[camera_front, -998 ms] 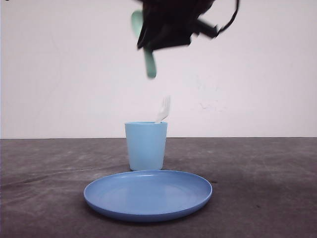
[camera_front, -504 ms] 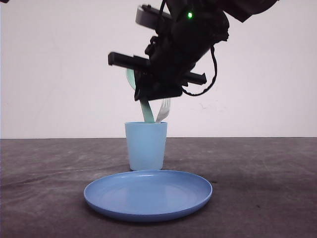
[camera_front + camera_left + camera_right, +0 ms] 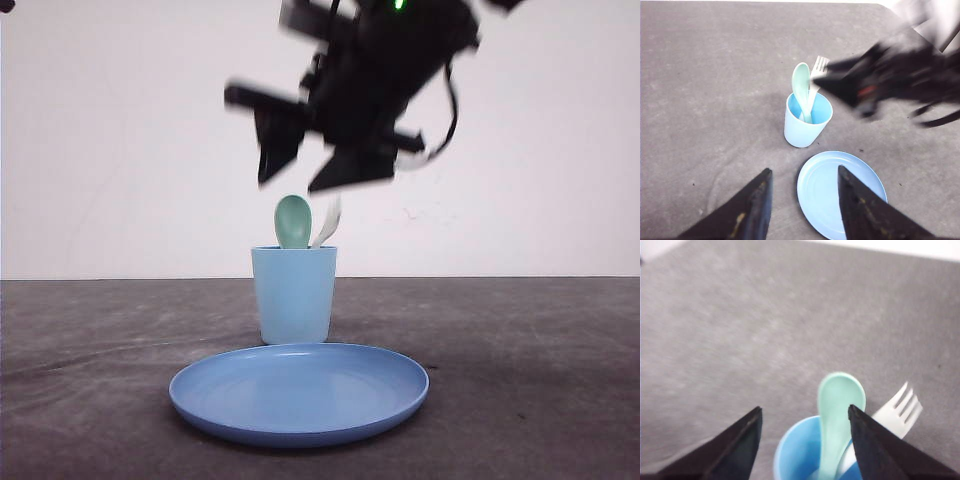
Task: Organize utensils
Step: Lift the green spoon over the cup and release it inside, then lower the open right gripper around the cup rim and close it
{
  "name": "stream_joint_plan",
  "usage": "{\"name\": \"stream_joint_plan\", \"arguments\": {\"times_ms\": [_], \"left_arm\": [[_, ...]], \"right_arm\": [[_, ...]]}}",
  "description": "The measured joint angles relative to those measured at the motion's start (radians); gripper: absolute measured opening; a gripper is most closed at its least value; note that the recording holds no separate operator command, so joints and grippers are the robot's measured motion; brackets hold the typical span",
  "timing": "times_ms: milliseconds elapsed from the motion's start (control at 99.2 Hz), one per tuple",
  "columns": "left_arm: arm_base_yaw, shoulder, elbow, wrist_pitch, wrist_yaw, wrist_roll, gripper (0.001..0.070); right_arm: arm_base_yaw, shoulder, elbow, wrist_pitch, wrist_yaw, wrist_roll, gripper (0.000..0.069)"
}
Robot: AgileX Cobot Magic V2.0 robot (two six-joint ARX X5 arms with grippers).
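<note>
Utensils, a mint-green spoon (image 3: 293,221) and a white fork (image 3: 329,223), both stand handle-down in a light blue cup (image 3: 294,294) on the grey bench (image 3: 540,380), bowl and tines poking above the rim. The right gripper (image 3: 312,172) hangs blurred just above them, its jaws spread wide and holding nothing; from its wrist camera the spoon bowl (image 3: 840,400) sits between the two dark jaws and the fork tines (image 3: 901,407) lie just beyond one of them. Judging by this, the placing step looks finished, with both pieces already gathered in the cup. The next move probably calls only for lifting the right arm straight up and clear, without brushing the spoon or fork, since a nudge could tip the light cup.

The left gripper (image 3: 802,200) is well back from the cup, jaws open and empty, looking down on the cup (image 3: 805,125). A round blue plate (image 3: 298,390) lies empty just in front of the cup, between it and the left jaws. Nothing stands in the way of the right arm's path upward.
</note>
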Motion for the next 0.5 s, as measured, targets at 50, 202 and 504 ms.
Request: {"name": "stream_joint_plan", "arguments": {"times_ms": [50, 202, 504], "left_arm": [[0.0, 0.0, 0.0, 0.0, 0.0, 0.0, 0.0239], [0.0, 0.0, 0.0, 0.0, 0.0, 0.0, 0.0239], [0.0, 0.008, 0.0, -0.002, 0.0, 0.0, 0.0239]], "right_arm": [[0.009, -0.06, 0.0, -0.06, -0.008, 0.0, 0.034], [0.034, -0.197, 0.0, -0.294, -0.011, 0.001, 0.034], [0.043, -0.191, 0.0, -0.566, -0.009, 0.079, 0.0651]]}}
